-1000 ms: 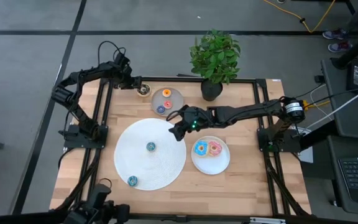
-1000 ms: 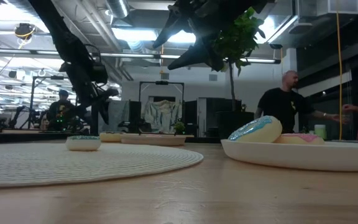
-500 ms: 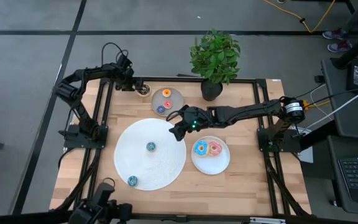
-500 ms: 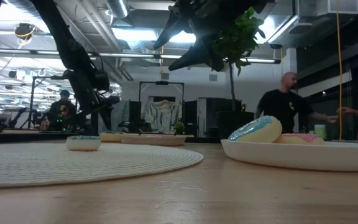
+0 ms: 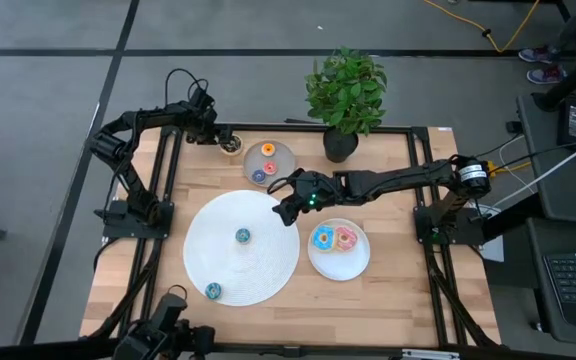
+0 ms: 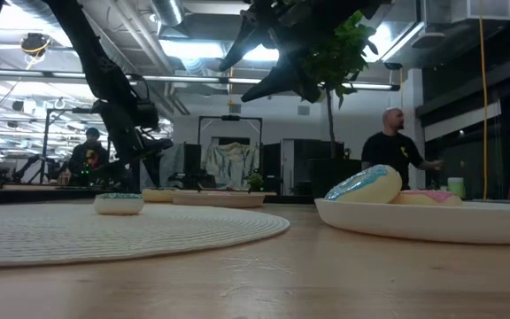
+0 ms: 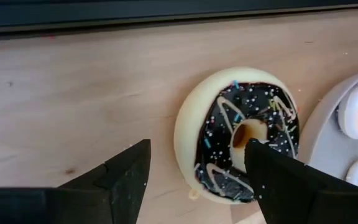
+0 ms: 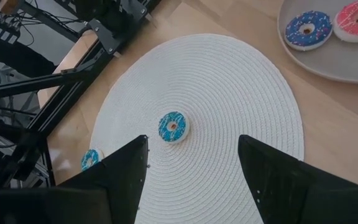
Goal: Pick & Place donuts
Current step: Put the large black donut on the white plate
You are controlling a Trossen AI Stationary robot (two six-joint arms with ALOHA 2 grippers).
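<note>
The surface (image 5: 388, 170) carries, from largest down: a large white woven disc (image 5: 268, 260), a white plate (image 5: 340, 262) to its right, a small grey plate (image 5: 280, 158) at the far edge, and a potted plant (image 5: 346, 95) at the back.

On the white disc lie two small blue donuts, one near its centre (image 5: 242, 236) and one at its near rim (image 5: 213, 290). The white plate holds a blue donut (image 5: 322, 239) and a pink donut (image 5: 346, 238) side by side. The grey plate holds three tiny donuts.

The chocolate donut (image 7: 241, 142) lies flat on the bare wood, just beside the grey plate and outside it.

My left gripper (image 7: 194, 171) is directly above that donut, jaws spread wide and holding nothing; one finger overlaps the icing in the wrist view, the other stands over bare wood beside the rim.

My right gripper (image 8: 191, 165) hangs over the edge of the white disc, jaws wide, empty, waiting.

Judgement: the step in hand is the pick of the chocolate donut. The next move calls for a descent so that both fingers straddle the ring, then a closure across its width before lifting.
</note>
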